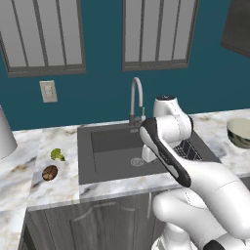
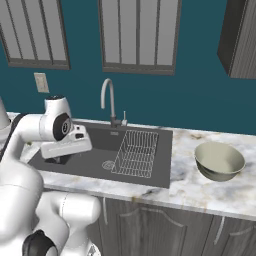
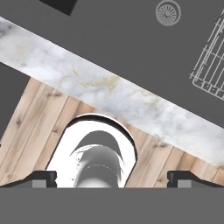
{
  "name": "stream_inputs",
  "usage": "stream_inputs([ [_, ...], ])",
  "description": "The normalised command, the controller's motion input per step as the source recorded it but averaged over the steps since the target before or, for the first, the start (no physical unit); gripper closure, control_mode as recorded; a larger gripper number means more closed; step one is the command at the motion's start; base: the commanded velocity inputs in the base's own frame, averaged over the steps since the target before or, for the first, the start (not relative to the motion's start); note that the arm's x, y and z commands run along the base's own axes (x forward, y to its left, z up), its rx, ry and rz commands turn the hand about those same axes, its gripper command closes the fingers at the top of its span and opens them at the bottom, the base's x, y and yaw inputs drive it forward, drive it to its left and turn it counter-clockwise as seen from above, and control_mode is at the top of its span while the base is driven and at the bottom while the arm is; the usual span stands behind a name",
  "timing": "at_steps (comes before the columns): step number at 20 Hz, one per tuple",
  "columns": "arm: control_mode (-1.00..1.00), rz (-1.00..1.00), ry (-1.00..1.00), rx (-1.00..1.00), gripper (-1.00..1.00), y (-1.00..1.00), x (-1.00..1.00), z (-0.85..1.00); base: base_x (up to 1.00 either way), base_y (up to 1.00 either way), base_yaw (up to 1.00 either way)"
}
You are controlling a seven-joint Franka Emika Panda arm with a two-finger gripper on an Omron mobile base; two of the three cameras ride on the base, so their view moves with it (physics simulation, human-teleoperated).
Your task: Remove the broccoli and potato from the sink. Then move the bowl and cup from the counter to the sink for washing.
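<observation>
The broccoli (image 1: 57, 154) and the potato (image 1: 49, 172) lie on the counter (image 1: 63, 188) just left of the sink (image 1: 112, 151). The bowl (image 2: 219, 161) stands upright on the counter right of the sink (image 2: 95, 155). The cup is out of view. My gripper (image 2: 61, 160) hangs over the sink's left front part, open with nothing between its fingertips (image 3: 43, 178). In the hand view the gripper (image 3: 112, 178) looks down past the counter's front strip (image 3: 109, 94) at the wooden floor, with the drain (image 3: 168, 12) at the top.
A wire rack (image 2: 136, 152) fills the sink's right half. The curved faucet (image 2: 109, 97) rises behind the basin. A white rounded object (image 1: 5, 132) stands at the far left of the counter. Dark cabinets run below the worktop.
</observation>
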Motion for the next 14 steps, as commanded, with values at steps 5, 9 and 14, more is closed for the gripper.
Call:
stream_inputs([
  [5, -1.0, -0.08, 0.0, 0.0, -1.0, -0.4, -0.04, 0.05, 0.0, 0.0, 0.0],
  [9, -1.0, -0.06, 0.0, -0.03, -1.0, -0.37, -0.02, 0.09, 0.0, 0.0, 0.0],
  [14, -1.0, -0.07, 0.0, -0.07, -1.0, -0.37, -0.04, 0.1, 0.0, 0.0, 0.0],
])
